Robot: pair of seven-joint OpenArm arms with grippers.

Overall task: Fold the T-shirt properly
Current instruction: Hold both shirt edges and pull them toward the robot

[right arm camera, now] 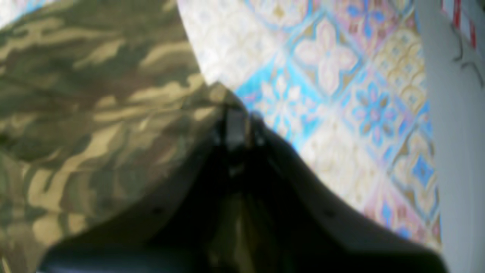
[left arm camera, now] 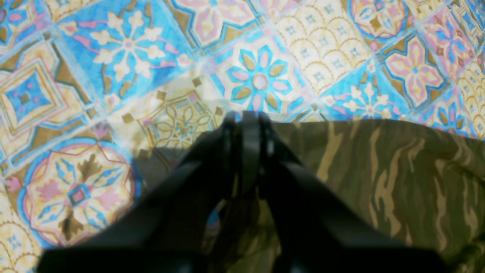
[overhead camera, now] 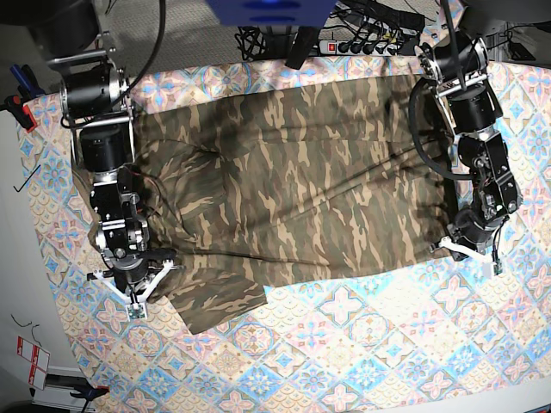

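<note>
Farthest from me the tile-patterned tablecloth [overhead camera: 362, 361] is bare, then comes the camo T-shirt [overhead camera: 284, 181] spread wide across the middle of the table, one sleeve [overhead camera: 215, 297] poking out toward the far edge. Both arms are down at its sides: the right gripper [right arm camera: 237, 113] has its jaws pinched together on the fabric edge by that sleeve, and the left gripper [left arm camera: 248, 117] is clamped the same way on the opposite hem. Further back there's a power strip [overhead camera: 370, 43] beyond the table.
</note>
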